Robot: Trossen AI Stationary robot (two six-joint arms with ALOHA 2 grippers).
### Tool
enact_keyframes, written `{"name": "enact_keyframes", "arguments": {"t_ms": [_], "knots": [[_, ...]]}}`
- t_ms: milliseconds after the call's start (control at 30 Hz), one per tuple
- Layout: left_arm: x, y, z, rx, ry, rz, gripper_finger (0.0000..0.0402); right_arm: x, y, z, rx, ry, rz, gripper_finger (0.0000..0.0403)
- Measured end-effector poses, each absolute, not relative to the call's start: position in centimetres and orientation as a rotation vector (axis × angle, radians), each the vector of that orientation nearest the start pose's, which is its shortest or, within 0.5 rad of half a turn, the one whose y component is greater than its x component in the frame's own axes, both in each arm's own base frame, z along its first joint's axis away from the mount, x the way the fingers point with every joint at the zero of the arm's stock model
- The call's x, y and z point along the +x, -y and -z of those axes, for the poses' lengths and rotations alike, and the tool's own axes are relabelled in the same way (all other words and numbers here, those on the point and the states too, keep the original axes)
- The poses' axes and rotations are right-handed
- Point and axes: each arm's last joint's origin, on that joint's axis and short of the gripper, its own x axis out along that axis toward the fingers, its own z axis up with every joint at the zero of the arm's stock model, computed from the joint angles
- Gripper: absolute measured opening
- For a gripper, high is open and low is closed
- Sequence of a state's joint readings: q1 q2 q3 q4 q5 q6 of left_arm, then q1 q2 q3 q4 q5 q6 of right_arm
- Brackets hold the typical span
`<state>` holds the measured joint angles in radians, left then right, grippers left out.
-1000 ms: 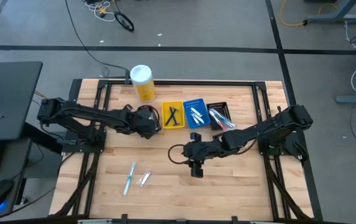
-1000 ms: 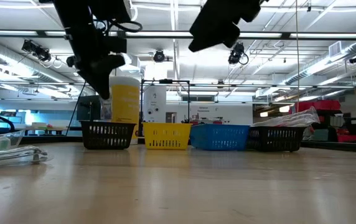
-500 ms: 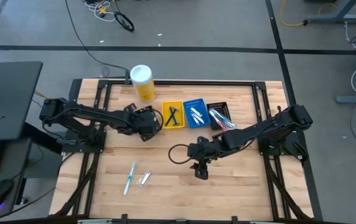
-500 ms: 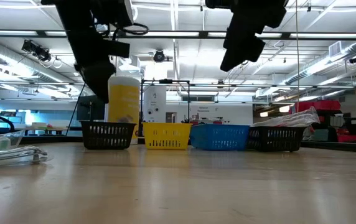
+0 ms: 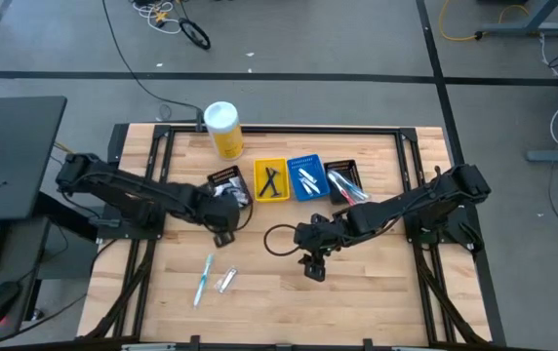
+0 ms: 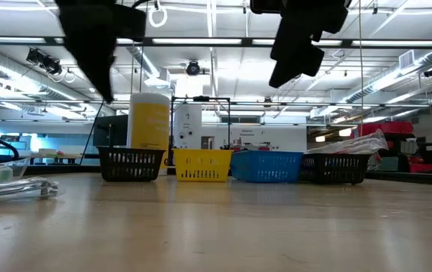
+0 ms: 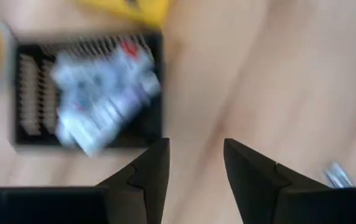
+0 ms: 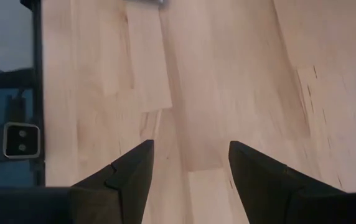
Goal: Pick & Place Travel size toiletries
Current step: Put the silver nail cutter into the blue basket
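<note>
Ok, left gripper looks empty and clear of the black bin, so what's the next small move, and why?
Probably swing the left gripper toward the teal toothbrush and the clear packet beside it. Those two lie loose on the table, the left-hand black bin already holds white tubes, and the left gripper's open, empty fingers are the nearer pair. The right gripper hangs open mid-table.

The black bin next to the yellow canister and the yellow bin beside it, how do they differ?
The black bin is dark and holds small white tubes piled together; the yellow bin is bright and holds a dark-handled item. The black bin sits nearest the left gripper, the yellow bin further along the row. Both are small slotted baskets on the table.
</note>
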<state>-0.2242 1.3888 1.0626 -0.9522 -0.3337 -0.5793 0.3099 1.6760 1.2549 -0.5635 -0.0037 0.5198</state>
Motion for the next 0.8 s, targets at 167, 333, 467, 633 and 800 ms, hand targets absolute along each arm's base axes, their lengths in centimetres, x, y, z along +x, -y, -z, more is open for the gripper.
{"name": "enact_keyframes", "arguments": {"t_ms": [167, 333, 467, 633, 800], "knots": [[23.7, 7.5, -24.1, -0.308, -1.193, -0.425, 0.0158, 33.4, -10.7, -24.1, 0.326, -1.007, -0.031, 0.0218], [22.0, 9.9, -22.7, -0.469, -1.228, -0.494, 0.0158, 33.4, -10.7, -24.1, 0.325, -1.008, -0.031, 0.0218], [20.7, 11.5, -20.5, -0.602, -1.281, -0.585, 0.0152, 33.5, -10.7, -24.2, 0.327, -0.994, -0.035, 0.0218], [19.7, 13.5, -18.1, -0.681, -1.292, -0.539, 0.0141, 33.9, -10.8, -23.9, 0.331, -0.923, -0.032, 0.0218], [19.4, 14.5, -16.7, -0.785, -1.227, -0.484, 0.0140, 34.0, -10.8, -23.0, 0.343, -0.876, -0.048, 0.0218]]}}
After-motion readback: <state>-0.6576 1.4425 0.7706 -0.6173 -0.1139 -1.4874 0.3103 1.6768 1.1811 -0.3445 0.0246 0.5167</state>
